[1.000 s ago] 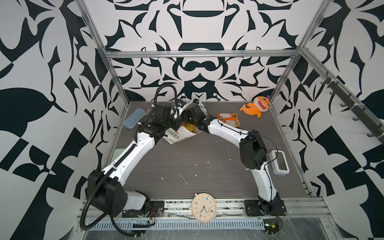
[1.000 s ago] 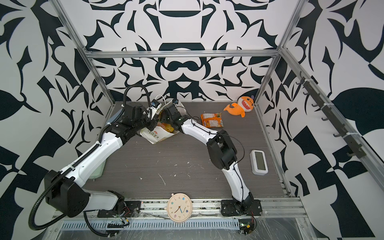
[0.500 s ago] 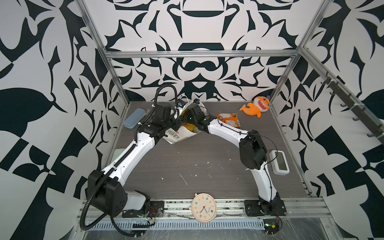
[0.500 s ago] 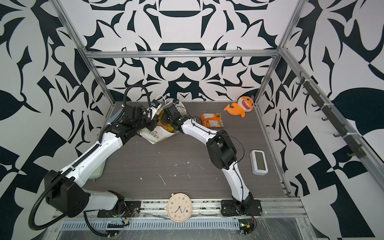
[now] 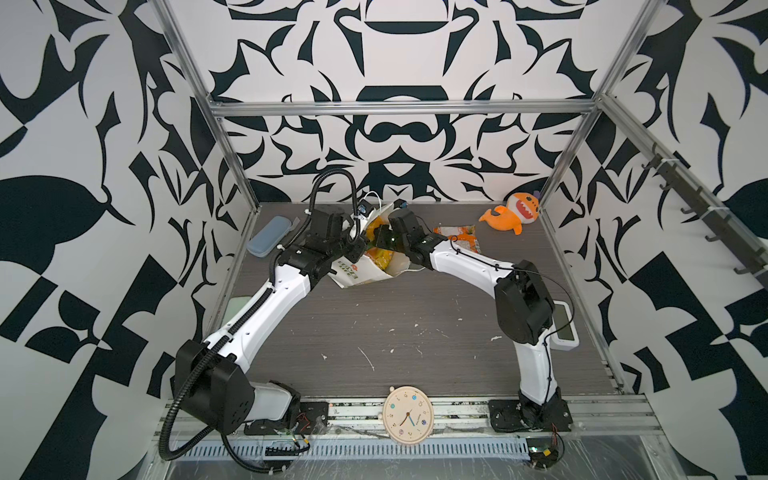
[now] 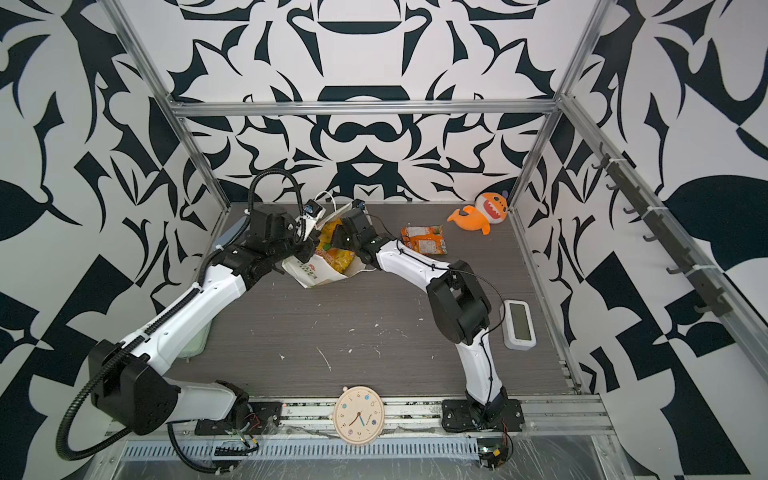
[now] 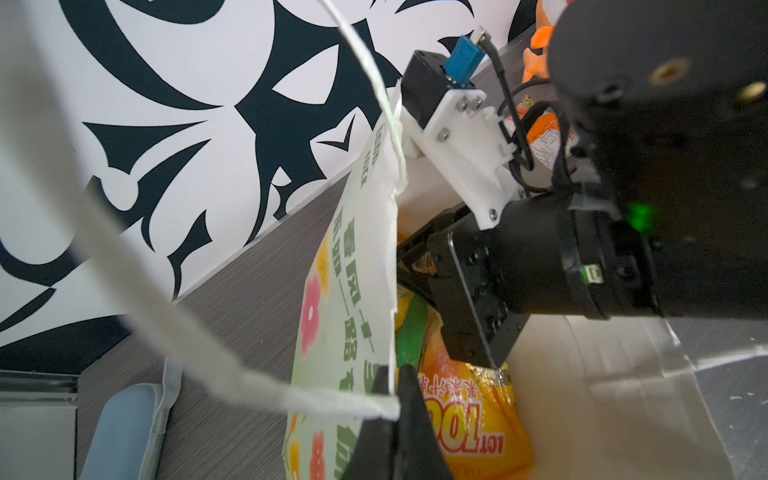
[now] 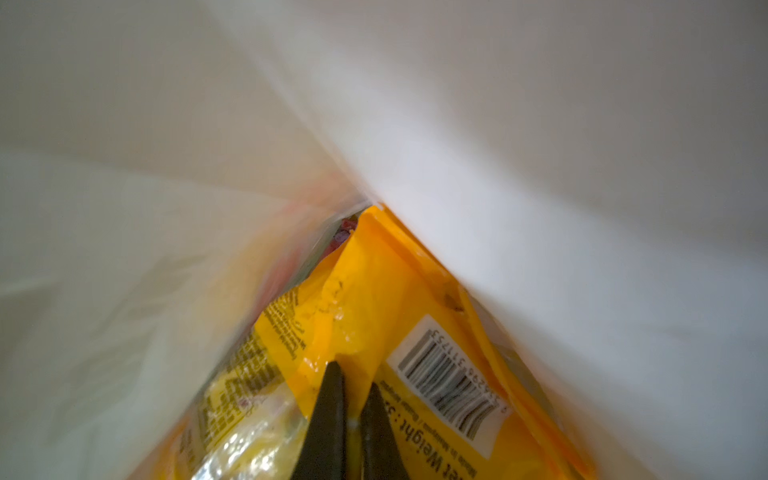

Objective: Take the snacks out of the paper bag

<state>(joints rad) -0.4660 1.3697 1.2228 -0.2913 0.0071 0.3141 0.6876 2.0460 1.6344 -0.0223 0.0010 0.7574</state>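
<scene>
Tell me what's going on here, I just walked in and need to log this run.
Two robot arms are emptying a paper bag of snacks. The left gripper pinches the bag's rim, holding its mouth open. The right gripper reaches inside and is closed on a yellow packet, not yet lifted out. An orange packet already lies on the table beside the bag, and more packets are inside.
</scene>
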